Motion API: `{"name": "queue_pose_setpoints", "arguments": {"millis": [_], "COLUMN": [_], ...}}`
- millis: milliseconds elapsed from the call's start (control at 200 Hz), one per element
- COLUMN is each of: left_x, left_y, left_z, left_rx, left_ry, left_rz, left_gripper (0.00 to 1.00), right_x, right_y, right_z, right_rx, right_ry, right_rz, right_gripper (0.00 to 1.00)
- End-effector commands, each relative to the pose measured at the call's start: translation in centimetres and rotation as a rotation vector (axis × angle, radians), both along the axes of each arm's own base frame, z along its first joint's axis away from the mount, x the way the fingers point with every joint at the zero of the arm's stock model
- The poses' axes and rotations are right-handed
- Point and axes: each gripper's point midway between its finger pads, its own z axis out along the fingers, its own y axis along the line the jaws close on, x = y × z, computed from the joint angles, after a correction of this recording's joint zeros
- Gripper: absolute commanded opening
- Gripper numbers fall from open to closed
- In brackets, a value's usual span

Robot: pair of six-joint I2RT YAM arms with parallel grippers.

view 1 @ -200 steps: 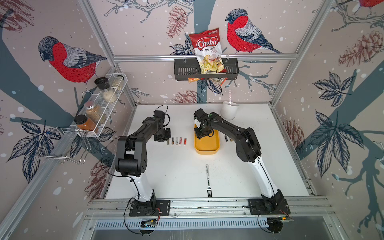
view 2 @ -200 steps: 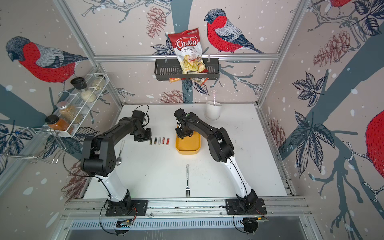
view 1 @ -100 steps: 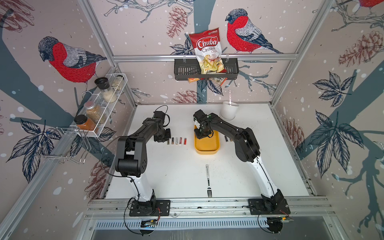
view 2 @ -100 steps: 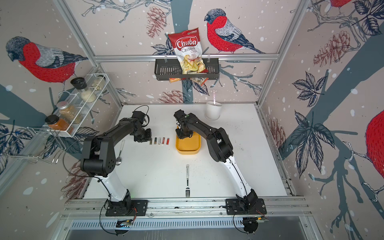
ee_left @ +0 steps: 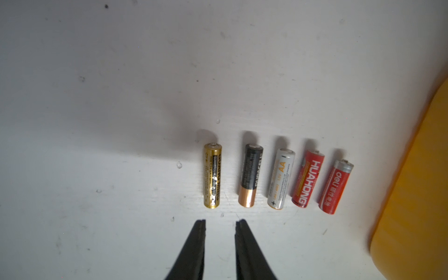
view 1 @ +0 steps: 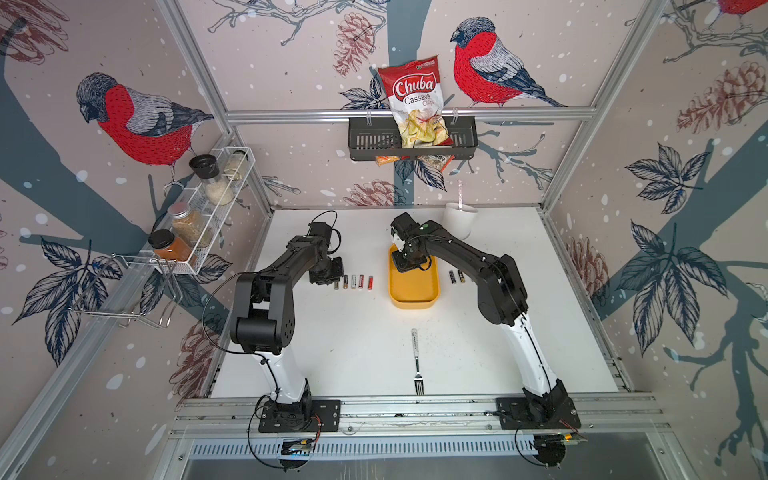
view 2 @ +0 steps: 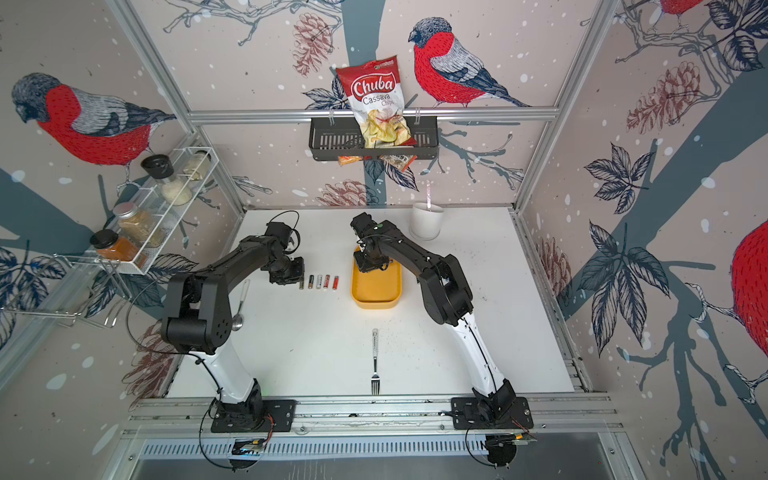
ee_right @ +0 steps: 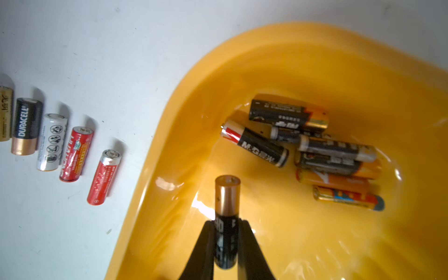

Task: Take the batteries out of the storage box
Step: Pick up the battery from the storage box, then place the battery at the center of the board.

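The yellow storage box (view 1: 415, 291) (ee_right: 315, 60) lies mid-table, with several batteries (ee_right: 315, 150) piled at one end. My right gripper (ee_right: 226, 221) is inside the box, shut on a black-and-copper battery (ee_right: 227, 194) whose copper end sticks out past the fingertips. In both top views this gripper (view 1: 405, 262) (view 2: 370, 262) covers the box's far end. Several batteries (ee_left: 274, 178) (view 1: 353, 281) lie in a row on the table left of the box. My left gripper (ee_left: 220, 221) (view 1: 328, 272) hovers at the row's left end, slightly open and holding nothing. Several more batteries (view 1: 456, 276) lie right of the box.
A fork (view 1: 417, 361) lies near the table's front. A white cup (view 1: 459, 220) stands at the back right. A spoon (view 2: 241, 303) lies under the left arm. A black basket (view 1: 411, 141) hangs on the back wall and a spice rack (view 1: 199, 212) on the left wall.
My right gripper's fingers have closed on the black-and-copper battery in the box. The left arm has not moved.
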Motion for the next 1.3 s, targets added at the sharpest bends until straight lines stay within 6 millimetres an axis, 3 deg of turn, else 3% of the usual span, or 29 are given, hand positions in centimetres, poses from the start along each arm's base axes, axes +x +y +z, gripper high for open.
{"name": "queue_pose_setpoints", "arguments": {"millis": [0, 365, 675, 981, 1296], "left_x": [0.3, 1.0, 1.3, 2.0, 2.4], "left_y": [0.1, 0.0, -0.3, -0.2, -0.5], "left_z": [0.6, 1.3, 1.4, 1.8, 1.7], "left_rx": [0.010, 0.008, 0.005, 0.014, 0.002], "left_ry": [-0.020, -0.035, -0.035, -0.040, -0.041], "left_rz": [0.003, -0.005, -0.012, -0.024, -0.037], "left_gripper": [0.27, 0.27, 0.27, 0.27, 0.27], "right_x": [-0.1, 0.4, 0.9, 0.6, 0.1], "right_y": [-1.0, -4.1, -7.8, -14.0, -21.3], "right_z": [1.3, 3.9, 5.8, 6.3, 4.3], "right_rx": [-0.007, 0.000, -0.005, -0.016, -0.055], "right_ry": [-0.009, -0.033, -0.058, -0.067, -0.042], "right_rz": [-0.010, -0.057, -0.120, -0.218, -0.343], "right_gripper": [0.20, 0.20, 0.20, 0.20, 0.20]}}
